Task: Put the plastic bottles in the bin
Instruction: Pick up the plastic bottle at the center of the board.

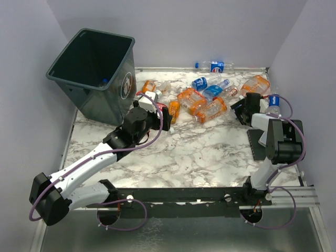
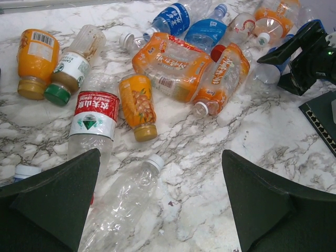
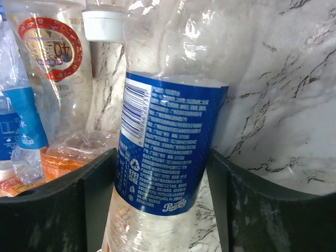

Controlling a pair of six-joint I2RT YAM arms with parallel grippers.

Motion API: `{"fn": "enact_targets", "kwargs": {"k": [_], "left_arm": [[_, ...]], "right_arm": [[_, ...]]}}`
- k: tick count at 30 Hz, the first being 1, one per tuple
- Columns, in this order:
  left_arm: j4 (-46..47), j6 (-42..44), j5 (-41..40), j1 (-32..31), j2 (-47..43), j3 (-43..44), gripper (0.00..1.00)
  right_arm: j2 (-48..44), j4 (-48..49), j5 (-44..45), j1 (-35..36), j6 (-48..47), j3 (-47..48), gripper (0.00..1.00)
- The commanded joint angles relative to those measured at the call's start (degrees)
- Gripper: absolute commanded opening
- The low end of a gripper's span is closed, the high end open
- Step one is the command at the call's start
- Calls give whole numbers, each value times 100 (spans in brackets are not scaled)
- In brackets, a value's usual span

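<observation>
Over on the right side of the counter (image 1: 199, 157), the right end effector (image 3: 165, 176) is down among the plastic bottles (image 1: 202, 100), and it's got a blue-label bottle (image 3: 168, 147) squarely between its fingers (image 3: 58, 210). From the wrist view both dark pads sit right against the sides of that label, so the jaws are partly closed and gripping it. The bottle lies on the marble. A clear bottle with a red round label lies just to its left.

Across on the left, the left end effector (image 1: 160, 109) hangs above the counter with its jaws spread as wide as they go and nothing in them. Below it a clear bottle (image 2: 126, 205) with a white cap lies on its side, and a red-label bottle (image 2: 94, 118) rests just beside that. Further out, orange-tinted and blue-labelled bottles lie in a loose heap along the far middle of the counter. One blue-labelled one sits alone by the far wall.

And the bin (image 1: 100, 73)? It stands at the far left corner, mouth open, well apart from the right arm and just beyond the left one.
</observation>
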Motion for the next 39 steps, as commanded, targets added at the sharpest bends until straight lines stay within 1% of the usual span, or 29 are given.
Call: {"fn": "enact_targets", "kwargs": {"k": [1,3,5,9,13,17,19,21,23,27,29,30,33,35,38,39], "left_arm": [[108,18,55,-31,-8,-42,99],[104,17,65,-38,-13,-43,99],[104,18,64,-35,-8,-39,99],[107,10,48,-31,-8,-44,99],[117,-17,-3,-32,-8,-48,99],[110,-42,-65,-33,-8,-56,99],[114,-55,-140,-32,-26,-76,99],[114,-53,-221,-36,-66,-104,99],[246,-39,-273,-31,-139,-149,99],[600,-70,-202,-31,-371,-351,99],[1080,-155,-96,-35,-557,-549,99],[1351,-188,44,-31,-669,-679,99],[2428,-203,831,-31,-1090,-1203,99],[2918,-326,1195,-32,-1318,-1467,99],[3022,-572,1415,-31,-1410,-1446,99],[3018,-613,1615,-31,-1395,-1364,99]], "right_arm": [[69,142,-156,-37,-88,-294,67],[15,181,-195,-38,-90,-351,61],[-98,226,-243,-37,-69,-428,57],[-656,244,-385,-36,-61,-635,54],[-1736,176,-631,19,-235,-929,54],[-3132,-428,-673,309,-638,-1031,54],[-3938,-723,-655,781,-986,-1010,54],[-4658,-859,-451,1546,-1585,-914,54],[-5104,-967,-607,2244,-2272,-785,54],[-5512,-1384,-744,3412,-3108,-743,54],[-5699,-1391,-645,3904,-3423,-971,54],[-5796,-1351,-577,4104,-3550,-1093,54],[-6096,-1056,-632,4659,-3823,-1462,55],[-6220,-796,-381,5082,-4030,-1658,55],[-6288,-525,202,5638,-4398,-1823,55],[-6301,-379,314,5747,-4505,-1871,55]]}}
